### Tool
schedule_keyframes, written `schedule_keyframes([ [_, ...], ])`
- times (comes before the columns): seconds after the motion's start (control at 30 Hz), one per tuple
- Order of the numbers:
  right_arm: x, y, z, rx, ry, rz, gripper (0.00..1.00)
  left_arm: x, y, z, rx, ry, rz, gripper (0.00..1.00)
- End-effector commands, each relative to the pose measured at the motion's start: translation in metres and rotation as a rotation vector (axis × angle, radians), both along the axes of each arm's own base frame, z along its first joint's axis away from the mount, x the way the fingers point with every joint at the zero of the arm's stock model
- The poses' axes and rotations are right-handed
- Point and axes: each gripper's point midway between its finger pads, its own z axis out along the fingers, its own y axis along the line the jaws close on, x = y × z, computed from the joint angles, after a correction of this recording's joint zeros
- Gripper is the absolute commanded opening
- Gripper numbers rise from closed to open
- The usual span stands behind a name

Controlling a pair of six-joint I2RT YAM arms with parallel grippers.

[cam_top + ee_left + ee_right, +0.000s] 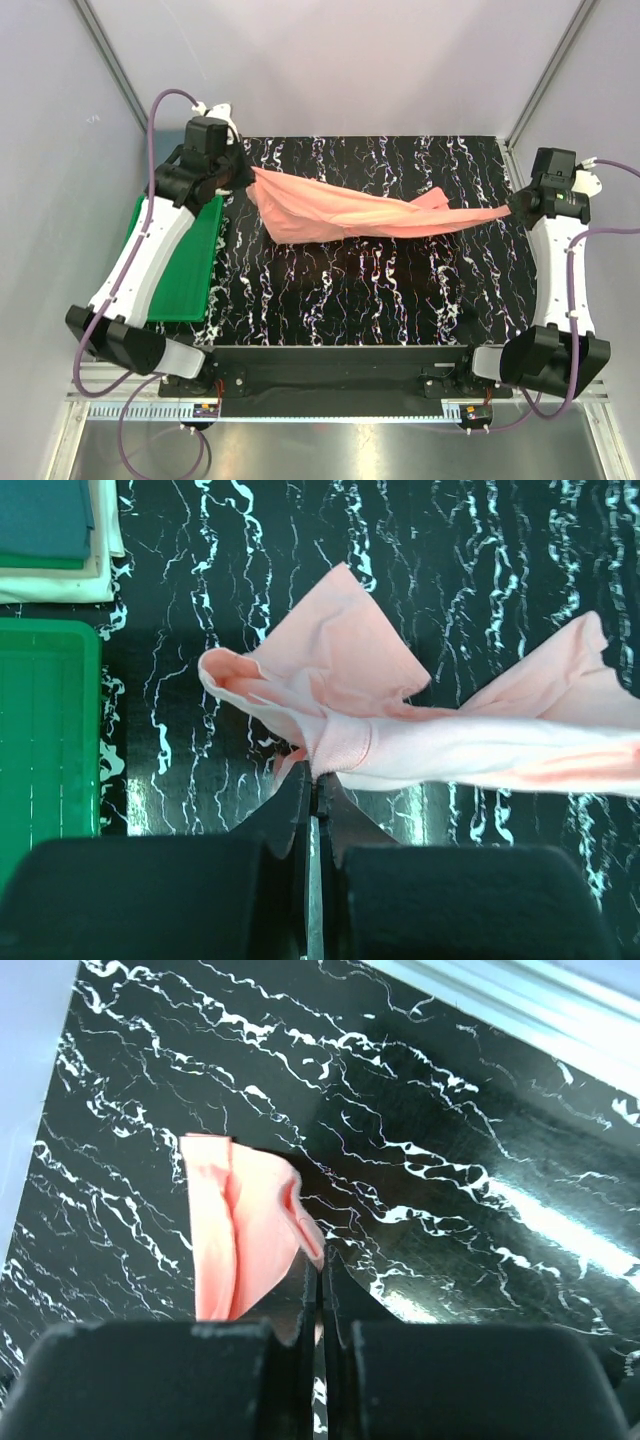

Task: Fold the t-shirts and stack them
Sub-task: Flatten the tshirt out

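The salmon-pink t-shirt [350,215] was stretched out as a long, bunched band across the far half of the surface [400,300]. It was wider and looser at its left end and narrow, almost like a rope, at its right end. Its two ends were raised from the surface. Whether its hanging middle touched the surface, I could not tell.

The left tool [245,175] was closed on the left end. In the left wrist view, its two black fingers [290,815] were pressed together on a thick hem of the pink cloth [480,750], and folds of the cloth opened like a fan beyond the tips. The right tool [515,207] was closed on the right end. In the right wrist view, its fingers [345,1295] met with no gap on a folded edge of the same shirt [245,1250], which hung down to the left of them.

The blue-grey t-shirt [45,520] showed in the left wrist view, at the top left corner. It was folded flat on top of some pale folded layers [100,540]. Just beside this pile was a green plastic tray [45,730]. In the top view the tray [190,265] lay at the left edge of the surface, partly under the left arm [140,260].

The surface was black with white veins, like marble. The right arm [555,270] stood along its right edge.
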Motion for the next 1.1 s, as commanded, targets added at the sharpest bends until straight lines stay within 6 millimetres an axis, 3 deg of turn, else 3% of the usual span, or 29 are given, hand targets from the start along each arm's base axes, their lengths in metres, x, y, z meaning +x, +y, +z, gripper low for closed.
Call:
schedule_keyframes([
  [0.0, -0.018, -0.004, 0.059, -0.110, -0.123, 0.017, 0.00, -0.032, 0.002, 0.072, -0.110, -0.184, -0.037, 0.00],
  [0.07, -0.029, -0.003, 0.074, -0.127, -0.162, 0.017, 0.00, -0.055, 0.001, 0.087, -0.151, -0.221, -0.069, 0.00],
  [0.17, -0.038, 0.001, 0.085, -0.131, -0.200, 0.017, 0.00, -0.075, 0.002, 0.086, -0.179, -0.221, -0.087, 0.00],
  [0.33, -0.043, 0.005, 0.088, -0.121, -0.222, 0.023, 0.00, -0.068, 0.000, 0.067, -0.156, -0.171, -0.093, 0.00],
  [0.43, -0.041, 0.003, 0.077, -0.120, -0.208, 0.012, 0.00, -0.038, -0.015, 0.038, -0.135, -0.073, -0.128, 0.00],
  [0.57, -0.031, 0.001, 0.060, -0.109, -0.228, 0.005, 0.00, 0.023, -0.030, -0.012, -0.095, 0.053, -0.118, 0.00],
  [0.6, -0.028, 0.004, 0.044, -0.092, -0.207, 0.020, 0.00, 0.036, -0.032, -0.017, -0.090, 0.045, -0.121, 0.00],
  [0.67, -0.021, 0.004, 0.032, -0.075, -0.198, 0.022, 0.00, 0.067, -0.038, -0.039, -0.086, 0.067, -0.124, 0.00],
  [0.7, -0.019, 0.008, 0.021, -0.055, -0.178, 0.037, 0.00, 0.080, -0.044, -0.040, -0.101, 0.047, -0.146, 0.00],
  [0.73, -0.015, 0.010, 0.016, -0.038, -0.177, 0.046, 0.00, 0.097, -0.045, -0.066, -0.095, 0.096, -0.145, 0.00],
  [0.77, -0.011, 0.012, 0.007, -0.024, -0.158, 0.058, 0.00, 0.111, -0.048, -0.057, -0.105, 0.070, -0.157, 0.05],
  [0.83, -0.007, 0.016, -0.005, 0.004, -0.142, 0.073, 0.00, 0.122, -0.051, -0.076, -0.125, 0.121, -0.184, 0.27],
  [0.87, -0.004, 0.016, -0.011, 0.012, -0.130, 0.079, 0.00, 0.123, -0.050, -0.074, -0.123, 0.122, -0.182, 0.42],
  [0.9, -0.003, 0.018, -0.013, 0.022, -0.127, 0.087, 0.00, 0.120, -0.042, -0.080, -0.097, 0.146, -0.150, 0.46],
  [0.93, -0.001, 0.019, -0.017, 0.028, -0.117, 0.093, 0.00, 0.111, -0.038, -0.069, -0.091, 0.130, -0.138, 0.48],
  [0.97, 0.000, 0.019, -0.019, 0.030, -0.116, 0.094, 0.00, 0.095, -0.033, -0.090, -0.077, 0.188, -0.119, 0.50],
  [1.0, 0.001, 0.020, -0.021, 0.034, -0.115, 0.096, 0.00, 0.085, -0.028, -0.095, -0.073, 0.200, -0.088, 0.50],
  [1.03, 0.003, 0.020, -0.021, 0.037, -0.119, 0.097, 0.00, 0.066, -0.033, -0.083, -0.074, 0.177, -0.102, 0.50],
  [1.07, 0.003, 0.021, -0.022, 0.042, -0.118, 0.099, 0.00, 0.042, -0.031, -0.116, -0.048, 0.251, -0.097, 0.50],
])
